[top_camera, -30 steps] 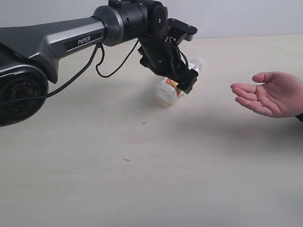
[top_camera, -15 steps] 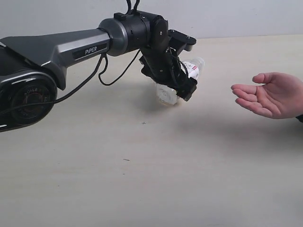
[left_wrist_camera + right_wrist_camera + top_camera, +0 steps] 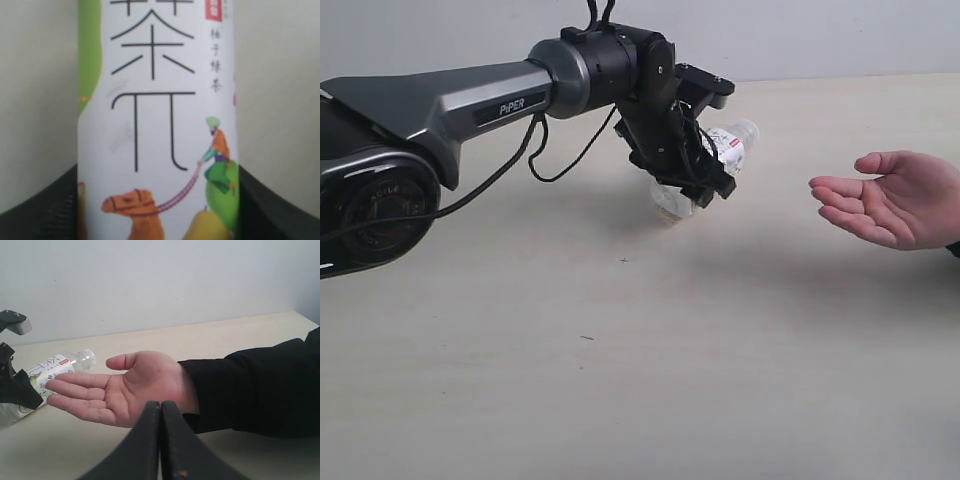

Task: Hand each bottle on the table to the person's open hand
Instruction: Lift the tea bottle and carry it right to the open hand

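Closest in the right wrist view, the right fingers [image 3: 161, 412] are pressed together with nothing between them. Just beyond them lies the person's open hand [image 3: 127, 390], palm up, with a black sleeve [image 3: 255, 385] at the wrist.

In the exterior view the near part of the pale surface [image 3: 620, 400] is bare apart from a tiny dark speck [image 3: 586, 338]. Farther back, the hand [image 3: 880, 205] hovers on the right, and well apart from it the left fingers [image 3: 705, 175] clamp the bottle [image 3: 732, 143] across its body. The bottle lies on its side on the surface, its capless neck pointing to the back right.

The left wrist view shows the bottle's white label [image 3: 155, 125], with a camel, a rider and pears. A black finger presses each side. A pale wall [image 3: 820, 35] stands behind everything.
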Controlling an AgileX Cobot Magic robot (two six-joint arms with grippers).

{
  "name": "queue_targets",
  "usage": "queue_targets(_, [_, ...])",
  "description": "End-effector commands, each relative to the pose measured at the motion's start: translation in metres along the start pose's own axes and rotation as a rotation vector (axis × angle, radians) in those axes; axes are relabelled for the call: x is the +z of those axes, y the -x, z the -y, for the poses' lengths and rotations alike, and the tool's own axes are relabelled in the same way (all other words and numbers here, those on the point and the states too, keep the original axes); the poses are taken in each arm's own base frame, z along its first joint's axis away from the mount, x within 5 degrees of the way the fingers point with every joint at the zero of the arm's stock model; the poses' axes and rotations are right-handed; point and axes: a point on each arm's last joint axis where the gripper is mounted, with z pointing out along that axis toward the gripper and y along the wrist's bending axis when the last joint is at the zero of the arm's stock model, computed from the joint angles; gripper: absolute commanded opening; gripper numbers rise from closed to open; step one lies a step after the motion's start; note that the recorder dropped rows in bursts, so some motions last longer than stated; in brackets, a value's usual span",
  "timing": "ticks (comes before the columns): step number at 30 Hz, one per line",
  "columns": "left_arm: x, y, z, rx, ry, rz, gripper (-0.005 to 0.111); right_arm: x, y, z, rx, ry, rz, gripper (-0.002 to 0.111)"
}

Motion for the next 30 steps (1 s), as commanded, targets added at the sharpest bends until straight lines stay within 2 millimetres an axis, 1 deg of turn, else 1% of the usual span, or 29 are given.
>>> queue_targets(1, [-0.030,0.007,0.003,0.005,-0.011,-0.010,0.000,0.000,0.000,0.000,-0.004,0.004,0.009,0.000])
queue_targets(3, [-0.039,0.008,0.005,0.002,-0.021,-0.012,0.000,0.000,0.000,0.000,-0.004,0.004,0.009,0.000])
queue_targets(6, [-0.047,0.010,0.008,0.004,-0.036,-0.013,0.000,0.000,0.000,0.000,-0.004,0.004,0.009,0.000])
queue_targets(10, [-0.048,0.011,0.019,0.032,-0.044,-0.013,0.000,0.000,0.000,0.000,-0.004,0.004,0.009,0.000])
queue_targets(15, [-0.051,0.014,0.037,0.101,-0.054,-0.003,0.000,0.000,0.000,0.000,-0.004,0.004,0.009,0.000])
queue_targets(18, [-0.059,0.017,0.044,0.114,-0.058,0.014,0.000,0.000,0.000,0.000,-0.004,0.004,0.009,0.000])
queue_targets(20, [-0.065,0.019,0.044,0.113,-0.056,0.031,0.000,0.000,0.000,0.000,-0.004,0.004,0.009,0.000])
queue_targets(24, [-0.082,0.024,0.045,0.105,-0.052,0.070,0.000,0.000,0.000,0.000,-0.004,0.004,0.009,0.000])
queue_targets(30, [-0.121,0.030,0.049,0.070,-0.070,0.108,0.000,0.000,0.000,0.000,-0.004,0.004,0.009,0.000])
